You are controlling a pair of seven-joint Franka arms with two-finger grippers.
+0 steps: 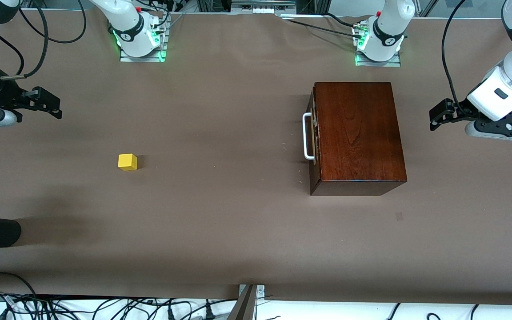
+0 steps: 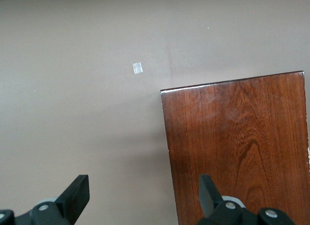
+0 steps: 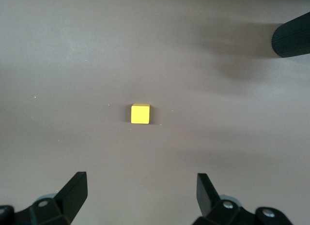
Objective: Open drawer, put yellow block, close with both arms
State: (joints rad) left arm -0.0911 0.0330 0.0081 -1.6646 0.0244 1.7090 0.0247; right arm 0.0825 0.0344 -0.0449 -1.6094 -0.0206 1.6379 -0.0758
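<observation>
While you scan from big to small, start w/ the tabletop (image 1: pixel 238 231), a plain brown surface that carries everything. Next is the mahogany box (image 1: pixel 358 133), sitting toward the left arm's end, its glossy top filling part of the left wrist view. You can see the drawer (image 1: pixel 314 133) is fully pushed in: only its dark front shows on the side facing the right arm's end, w/ the white loop handle (image 1: pixel 307 136) sticking out from it. Both arms wait up in the air at opposite ends of the tabletop. Your left gripper (image 1: pixel 436 119) hangs just beside the box, over bare tabletop at the left arm's end; its fingers (image 2: pixel 77 193) stand wide apart and hold nothing, one over the tabletop and one over the box lid in the left wrist view. Your right gripper (image 1: pixel 47 104) hangs over bare tabletop at the right arm's end, fingers (image 3: pixel 75 188) spread wide too, empty. Smallest: the yellow block (image 1: pixel 127 162) rests alone on the tabletop toward the right arm's end, well apart from the box, and it shows centred between the spread fingers in the right wrist view.
</observation>
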